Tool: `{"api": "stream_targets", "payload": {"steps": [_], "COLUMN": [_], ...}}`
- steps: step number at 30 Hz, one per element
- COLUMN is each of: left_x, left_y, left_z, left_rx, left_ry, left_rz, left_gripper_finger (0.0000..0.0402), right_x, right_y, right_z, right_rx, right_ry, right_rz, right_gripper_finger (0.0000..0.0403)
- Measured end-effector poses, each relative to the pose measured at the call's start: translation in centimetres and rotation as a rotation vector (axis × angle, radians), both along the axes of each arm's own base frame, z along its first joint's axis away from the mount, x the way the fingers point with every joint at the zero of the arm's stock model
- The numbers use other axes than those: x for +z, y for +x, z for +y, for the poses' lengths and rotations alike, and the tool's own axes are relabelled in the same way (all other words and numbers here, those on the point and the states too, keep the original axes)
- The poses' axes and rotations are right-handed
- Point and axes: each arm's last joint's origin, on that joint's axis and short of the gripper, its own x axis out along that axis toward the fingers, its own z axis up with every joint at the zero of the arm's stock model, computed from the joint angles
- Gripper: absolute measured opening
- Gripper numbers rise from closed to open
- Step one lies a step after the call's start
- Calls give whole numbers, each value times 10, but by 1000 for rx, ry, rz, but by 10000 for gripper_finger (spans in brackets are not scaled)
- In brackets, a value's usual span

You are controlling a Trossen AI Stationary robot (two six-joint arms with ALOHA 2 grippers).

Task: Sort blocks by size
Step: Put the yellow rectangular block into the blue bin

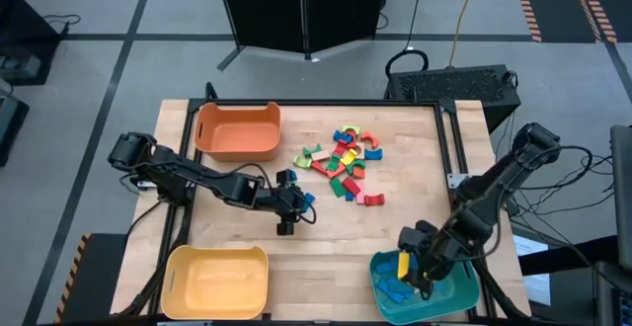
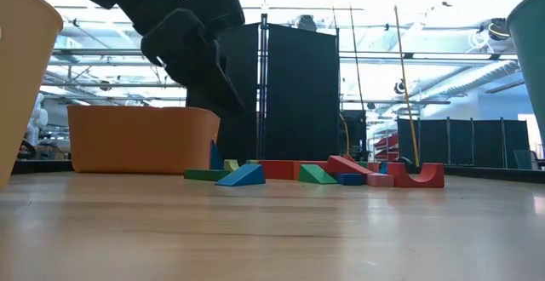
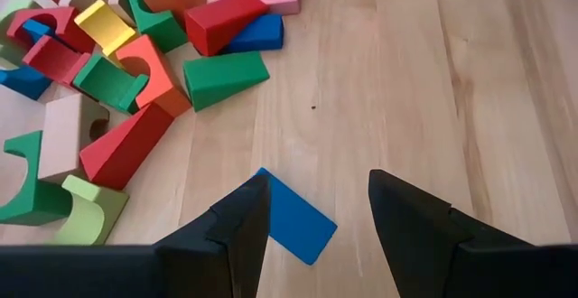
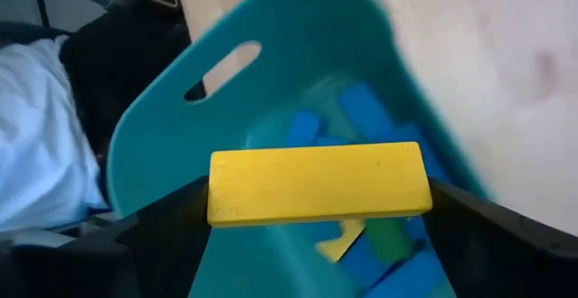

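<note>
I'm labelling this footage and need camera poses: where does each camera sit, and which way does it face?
High view: overhead, straight down on the table; both arms show.
Low view: table-top height, level across the blocks into the room; one dark arm hangs above.
Left wrist view: behind the left claw, open over a blue block.
Right wrist view: behind the right claw, shut on a yellow bar over the teal bin.
High and right wrist views share that bin.
</note>
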Motion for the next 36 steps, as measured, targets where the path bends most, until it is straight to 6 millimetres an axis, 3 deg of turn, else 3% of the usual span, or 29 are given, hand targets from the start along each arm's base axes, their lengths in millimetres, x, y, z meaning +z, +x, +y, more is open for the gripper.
{"api": "stream_targets", "payload": {"steps": [7,21,36], "left_x": [-4,1,2], "left_y": [1,6,7], "left_z": [0,0,-1], "left_rx": [1,-10,-23], "left_ry": [2,10,21], "left_rz": [13,-53,-64], "left_gripper_finger": [189,189,189], "right_x": [-6,-60,-62], "right_y": [-12,-8,-4], "right_z": [13,35,26], "right_rx": [-39,-99,-145], "right_ry": [18,-106,-103], "right_rz": [56,345,440], "right_gripper_finger": [355,355,355]}}
